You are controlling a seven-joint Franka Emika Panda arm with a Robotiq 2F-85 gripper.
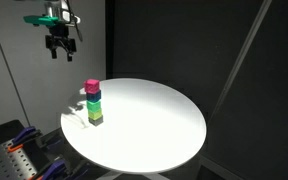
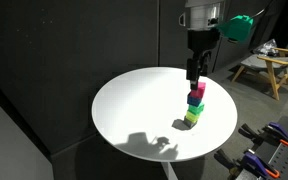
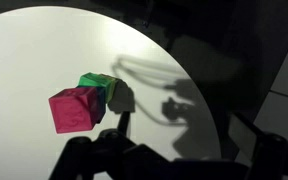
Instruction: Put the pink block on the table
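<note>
The pink block [image 1: 92, 87] tops a stack of cubes on the round white table [image 1: 154, 120]. Under it are a blue cube [image 1: 93, 97], green cubes and a dark cube at the bottom. The stack also shows in an exterior view, with the pink block [image 2: 197, 90] uppermost on the table [image 2: 134, 100]. My gripper [image 1: 60, 47] hangs well above the stack, open and empty, and is seen above it in an exterior view [image 2: 194, 70]. The wrist view looks down on the pink block [image 3: 76, 108], with my dark fingers [image 3: 184, 160] apart at the bottom edge.
Dark panels stand behind the table. Clamps and tools [image 1: 19, 150] lie on a bench beside it, also seen in an exterior view [image 2: 264, 150]. A wooden chair [image 2: 269, 62] is behind. The table's edge [image 3: 209, 90] runs close to the stack.
</note>
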